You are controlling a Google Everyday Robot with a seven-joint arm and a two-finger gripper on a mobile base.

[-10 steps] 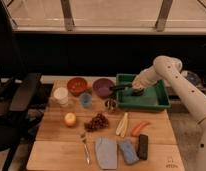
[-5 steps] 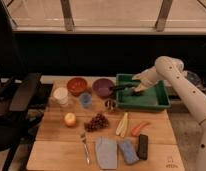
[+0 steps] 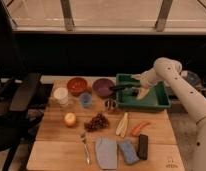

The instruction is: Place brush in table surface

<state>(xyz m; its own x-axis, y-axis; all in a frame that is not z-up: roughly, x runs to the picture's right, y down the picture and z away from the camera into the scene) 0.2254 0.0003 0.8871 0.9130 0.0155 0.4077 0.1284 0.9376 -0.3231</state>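
Light-brown wooden planks are making up the table surface [image 3: 56,145], which is standing before a dark wall with a bright railed window band above; a black chair [image 3: 18,100] is sitting at the left edge. No readable writing or labels are showing anywhere. On the wood, a red bowl [image 3: 76,85], a purple bowl [image 3: 102,86], a white cup [image 3: 61,95] and a small blue cup [image 3: 85,99] are lining the back, while an apple [image 3: 70,119], grapes [image 3: 97,121], a banana [image 3: 122,124] and a carrot [image 3: 139,128] are lying in the middle. A silver fork [image 3: 85,148], a grey cloth [image 3: 106,152], a blue sponge [image 3: 128,151] and a black rectangular block [image 3: 142,146] are resting along the front. A green plastic bin [image 3: 158,101] is sitting at the right rear. The white arm is reaching in from the right, its gripper [image 3: 133,88] hovering over the bin's left part and standing open near the brush [image 3: 121,87], which is sticking out leftward, above the bin's left rim.
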